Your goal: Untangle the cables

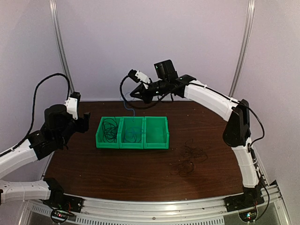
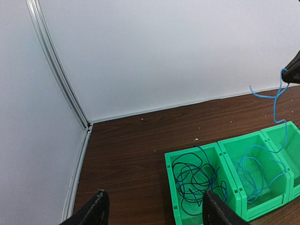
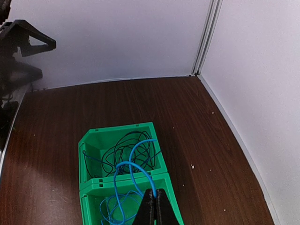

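Illumination is even and diffuse, casting only faint shadows; the walls (image 1: 150,42) carry a lilac cast, the dark surface (image 3: 28,178) shows a pale sheen in the right wrist view, and the top view is slightly soft.

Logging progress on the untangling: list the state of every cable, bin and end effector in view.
Blue cable: pinched at its top, hanging into the middle bin.
Black cable: coiled loosely inside the left bin.
Black tangle: heaped on the table.
Right bin: nothing visible inside.
Left end effector: open, holding nothing.
Right end effector: shut on the blue cable.
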Robot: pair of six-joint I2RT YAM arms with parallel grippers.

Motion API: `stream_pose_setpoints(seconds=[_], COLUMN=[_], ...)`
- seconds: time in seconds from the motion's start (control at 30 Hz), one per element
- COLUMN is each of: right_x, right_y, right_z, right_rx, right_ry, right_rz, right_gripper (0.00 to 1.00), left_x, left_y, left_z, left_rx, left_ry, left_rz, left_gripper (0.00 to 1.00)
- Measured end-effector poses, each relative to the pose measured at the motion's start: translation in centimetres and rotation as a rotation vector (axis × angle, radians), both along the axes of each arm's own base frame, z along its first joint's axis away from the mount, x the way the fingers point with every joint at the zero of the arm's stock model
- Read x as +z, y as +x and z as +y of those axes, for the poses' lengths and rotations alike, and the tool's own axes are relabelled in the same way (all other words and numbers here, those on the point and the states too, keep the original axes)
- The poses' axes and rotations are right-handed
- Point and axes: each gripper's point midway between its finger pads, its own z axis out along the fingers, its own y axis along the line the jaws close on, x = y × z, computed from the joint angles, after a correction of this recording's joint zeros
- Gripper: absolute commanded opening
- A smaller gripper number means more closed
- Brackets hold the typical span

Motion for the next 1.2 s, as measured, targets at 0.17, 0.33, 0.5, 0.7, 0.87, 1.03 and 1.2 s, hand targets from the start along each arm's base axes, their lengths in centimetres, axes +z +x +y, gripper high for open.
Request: stream_pose_setpoints(seconds=[0.17,0.33,0.5,0.7,0.87,1.03,1.2], right_x=[-4.8,-8.5,-12.5,-14.2,-17.3,-20.5,-20.1], right_y=[0.6,0.3,-0.7,-1.0,-1.1,-1.0,-1.1], right_z=[0.1,-0.4,-1.0,-0.7,-0.1,0.5,0.4], right_rx=[-0.018,-0.018,-0.017,-0.035,-0.062,-0.094,-0.114], right_ry=[-0.073,-0.135,-0.207,-0.242,-0.297,-0.353,-0.362], right_rz=[0.063,0.102,0.162,0.171,0.18,0.183,0.181], right_gripper=[0.0,0.0,0.0,0.0,0.01,0.1,0.26], left_x=[0.0,0.0,-0.2,-0.4,-0.4,-0.3,-0.3], left_y=[0.0,0.0,-0.1,-0.2,-0.2,-0.2,-0.3], left_z=[0.0,0.0,0.0,-0.1,-0.2,-0.2,-0.2], left_rx=[0.0,-0.001,-0.004,-0.011,-0.015,-0.018,-0.018], left_ry=[0.0,-0.001,0.0,-0.001,-0.001,-0.004,-0.005], left_rz=[0.0,-0.001,0.002,0.004,0.006,0.003,0.002], left_gripper=[0.69,0.69,0.69,0.69,0.69,0.69,0.69])
